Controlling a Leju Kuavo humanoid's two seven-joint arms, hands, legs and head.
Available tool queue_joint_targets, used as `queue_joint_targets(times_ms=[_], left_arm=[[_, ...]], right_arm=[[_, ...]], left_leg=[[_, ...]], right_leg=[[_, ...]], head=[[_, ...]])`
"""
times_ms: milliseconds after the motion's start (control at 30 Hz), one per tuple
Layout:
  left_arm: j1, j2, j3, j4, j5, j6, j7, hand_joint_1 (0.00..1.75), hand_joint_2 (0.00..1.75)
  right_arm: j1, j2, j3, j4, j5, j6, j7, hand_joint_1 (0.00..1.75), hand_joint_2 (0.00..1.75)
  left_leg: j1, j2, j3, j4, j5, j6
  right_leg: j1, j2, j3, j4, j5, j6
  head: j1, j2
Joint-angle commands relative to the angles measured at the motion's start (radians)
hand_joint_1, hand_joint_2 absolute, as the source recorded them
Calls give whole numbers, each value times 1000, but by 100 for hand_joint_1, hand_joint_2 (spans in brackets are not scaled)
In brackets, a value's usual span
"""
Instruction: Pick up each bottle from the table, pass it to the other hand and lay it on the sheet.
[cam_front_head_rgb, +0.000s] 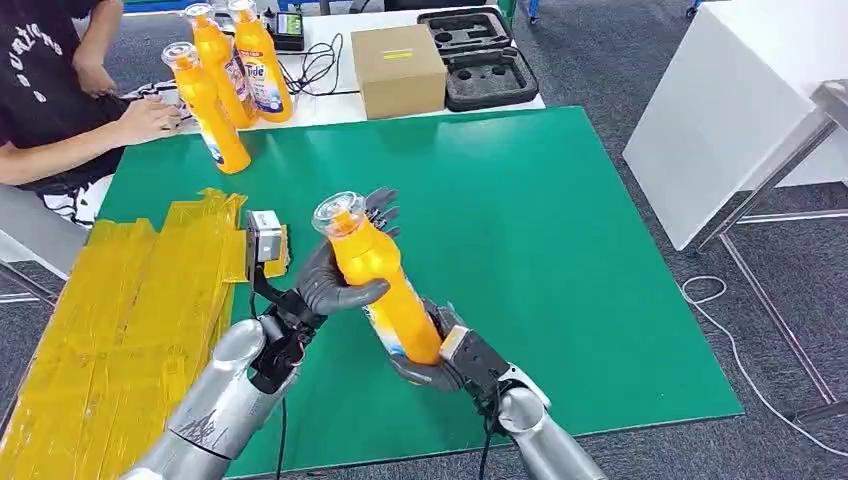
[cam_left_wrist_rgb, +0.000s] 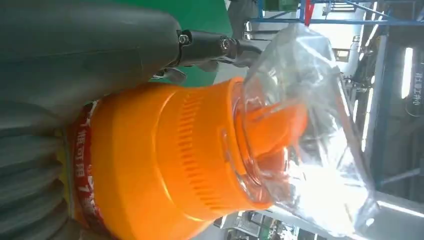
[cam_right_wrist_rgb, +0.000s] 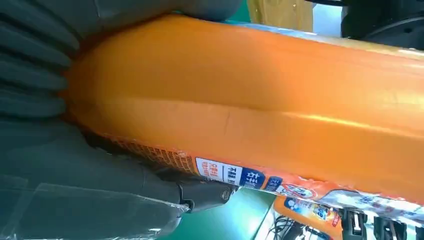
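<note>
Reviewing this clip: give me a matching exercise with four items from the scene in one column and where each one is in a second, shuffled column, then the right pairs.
Items:
1. held bottle
2. cardboard box
3. yellow sheet
4. black foam tray

Places:
A. spread on the left part of the green table
B. on the white table, beside the black foam tray
C. gripped by the left hand near its top and the right hand at its base
D. at the white table's right end

Pairs: 1-C, 2-B, 3-A, 4-D
</note>
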Motion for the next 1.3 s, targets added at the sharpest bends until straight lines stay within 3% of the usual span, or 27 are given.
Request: queue_joint_targets(times_ms=[33,667,767,800,833,1033,1067,1100,1300], left_arm=[[-24,7,27,75,0,16,1,171,175],[-15,7,42,64,-16,20,-12,175,175],[-17,8,45,45,-26,13,-22,175,175],[-15,8,46,37,-34,17,-29,175,175],[-10,10,52,19,-49,27,-38,175,175],[-4,11,58,3,-49,27,-37,175,175],[-3,10,63,2,-57,29,-42,175,175],[-2,12,69,-8,-69,33,-56,175,175],[-7,37,104,-99,-235,29,-83,175,175]], right_arm=[[-27,-8,8,41,21,-3,-16,175,175],[-46,1,8,70,46,-36,-14,175,175],[-32,-3,6,27,79,-85,0,175,175],[-27,-4,4,13,85,-96,4,162,175],[-13,-6,-2,-21,92,-115,9,10,175],[-2,-12,-2,-53,95,-117,22,10,175],[2,-14,-4,-63,95,-118,23,0,175],[8,-18,-9,-86,93,-122,21,0,175],[118,-93,-68,-373,60,-121,47,0,175]], left_leg=[[0,-1,3,-1,-1,-1],[1,0,5,0,-3,-2],[1,0,4,0,-2,-2],[1,0,3,0,-2,-1],[1,0,2,0,-1,-1],[1,-1,2,0,-1,-1],[1,-2,4,0,-2,-1],[1,-1,3,0,-2,-1],[1,-3,1,0,-1,-1]], right_leg=[[0,0,3,-1,-1,-1],[1,1,6,-1,-2,-3],[1,1,5,0,-2,-2],[1,1,3,0,-1,-2],[1,0,3,0,-1,-2],[1,-1,2,-1,-1,-1],[1,-1,5,-1,-2,-2],[1,0,3,-1,-1,-2],[1,-2,2,0,-1,-1]], head=[[0,0],[0,0],[0,0],[0,0],[0,0],[0,0],[0,0],[0,0],[0,0]])
